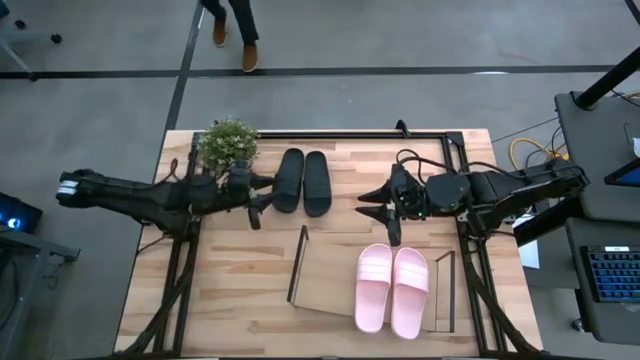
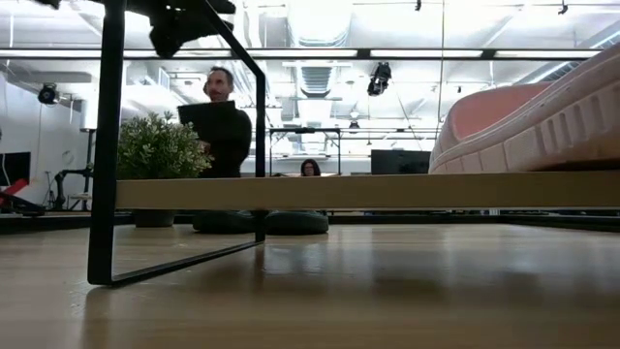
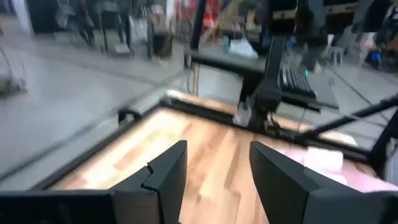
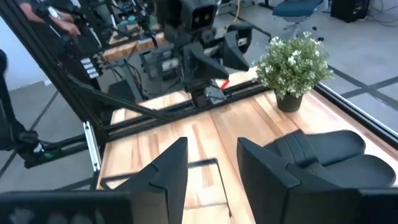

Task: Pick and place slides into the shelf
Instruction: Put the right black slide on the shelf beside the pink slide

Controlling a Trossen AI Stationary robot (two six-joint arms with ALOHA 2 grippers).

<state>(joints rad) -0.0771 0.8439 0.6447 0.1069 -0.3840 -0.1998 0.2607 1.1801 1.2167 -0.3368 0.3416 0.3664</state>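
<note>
I am holding both arms above the table with nothing gripped. My left gripper [image 1: 254, 210] is hanging in the upper left-centre of the overhead picture, fingers spread apart and empty, as its wrist camera is showing. My right gripper [image 1: 385, 212] is sitting right of centre, fingers likewise parted and empty.

The pink slides [image 1: 392, 288] are already lying side by side on the shelf [image 1: 330, 275] in the lower right part of the overhead frame, filling its right half; the left half is showing bare board.

The black slides [image 1: 303, 181] are lying together on the tabletop at upper centre, just beside the potted plant [image 1: 228, 141], their long axes running top to bottom in the frame. They are sitting just to the right of my left gripper and well to the left of my right one, so I am judging the left arm the nearer for the coming pick.
</note>
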